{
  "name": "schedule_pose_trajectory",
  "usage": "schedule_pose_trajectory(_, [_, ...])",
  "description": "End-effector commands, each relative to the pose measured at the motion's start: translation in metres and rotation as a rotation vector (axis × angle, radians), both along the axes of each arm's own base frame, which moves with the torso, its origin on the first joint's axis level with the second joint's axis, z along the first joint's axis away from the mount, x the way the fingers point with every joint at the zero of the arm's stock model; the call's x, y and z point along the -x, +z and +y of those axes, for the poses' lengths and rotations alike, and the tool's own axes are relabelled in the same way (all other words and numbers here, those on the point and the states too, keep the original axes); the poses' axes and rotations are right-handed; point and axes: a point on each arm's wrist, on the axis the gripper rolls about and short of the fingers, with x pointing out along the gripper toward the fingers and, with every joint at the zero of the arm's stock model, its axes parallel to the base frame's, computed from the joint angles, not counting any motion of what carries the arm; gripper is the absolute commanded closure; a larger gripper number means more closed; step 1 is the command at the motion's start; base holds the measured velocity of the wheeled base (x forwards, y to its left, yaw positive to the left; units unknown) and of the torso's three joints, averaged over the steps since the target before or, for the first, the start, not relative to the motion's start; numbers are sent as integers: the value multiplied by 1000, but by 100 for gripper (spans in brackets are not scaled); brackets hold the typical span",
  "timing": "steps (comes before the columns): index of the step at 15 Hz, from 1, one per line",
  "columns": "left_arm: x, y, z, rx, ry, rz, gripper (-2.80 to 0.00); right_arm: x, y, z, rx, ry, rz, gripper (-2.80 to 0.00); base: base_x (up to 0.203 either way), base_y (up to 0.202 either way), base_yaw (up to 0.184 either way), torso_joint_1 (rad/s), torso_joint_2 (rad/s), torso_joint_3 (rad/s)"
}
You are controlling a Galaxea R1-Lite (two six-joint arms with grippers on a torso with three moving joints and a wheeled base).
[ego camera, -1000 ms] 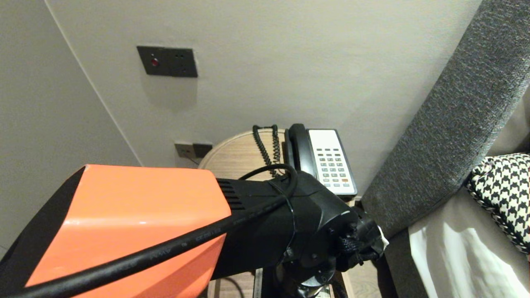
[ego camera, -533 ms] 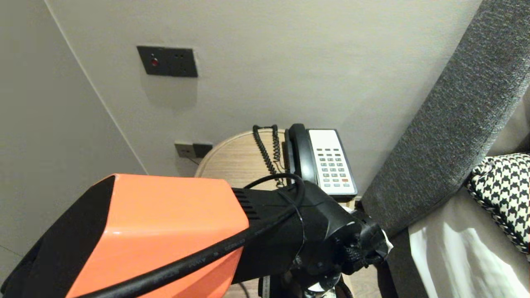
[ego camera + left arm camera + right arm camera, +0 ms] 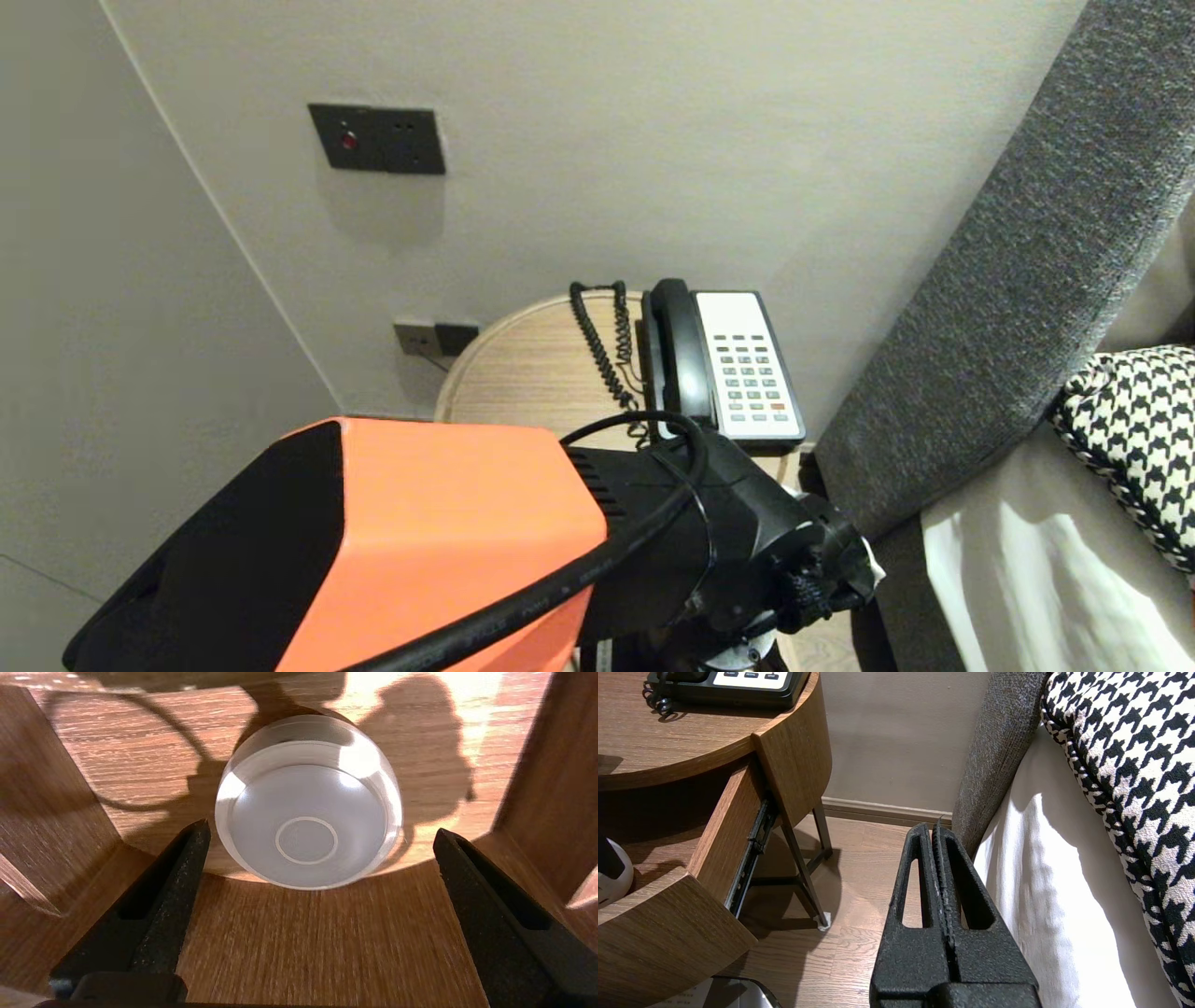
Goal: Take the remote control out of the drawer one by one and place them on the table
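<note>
- Clear glass [image 3: 308,807] rests on the bottom of the open wooden drawer [image 3: 140,756], near its middle, between the two side walls.
- Left end effector [image 3: 320,828] hangs over the glass. Its fingers [image 3: 159,905] are spread wide, one on each side, apart from the glass, and they grip nothing.
- Round wooden counter [image 3: 523,364] above the drawer carries a telephone [image 3: 738,364] with a curly cord [image 3: 602,345].
- Right end effector [image 3: 936,828] is parked beside the bed [image 3: 1041,896], over the floor [image 3: 859,858], fully closed and empty.
</note>
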Motion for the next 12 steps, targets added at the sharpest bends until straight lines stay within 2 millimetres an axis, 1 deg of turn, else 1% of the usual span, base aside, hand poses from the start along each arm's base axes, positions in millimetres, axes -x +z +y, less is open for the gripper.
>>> schedule_pose_trajectory(1, [0, -5, 2, -28, 6, 4, -280, 0, 0, 0, 1, 1, 1, 0, 0, 0, 0, 0, 0, 0])
schedule_pose_trajectory(5, [-1, -17, -1, -51, 4, 13, -280, 0, 0, 0, 1, 1, 1, 0, 0, 0, 0, 0, 0, 0])
schedule_pose_trajectory(12, [-3, -27, -5, -66, 0, 21, -280, 0, 0, 0, 1, 1, 2, 0, 0, 0, 0, 0, 0, 0])
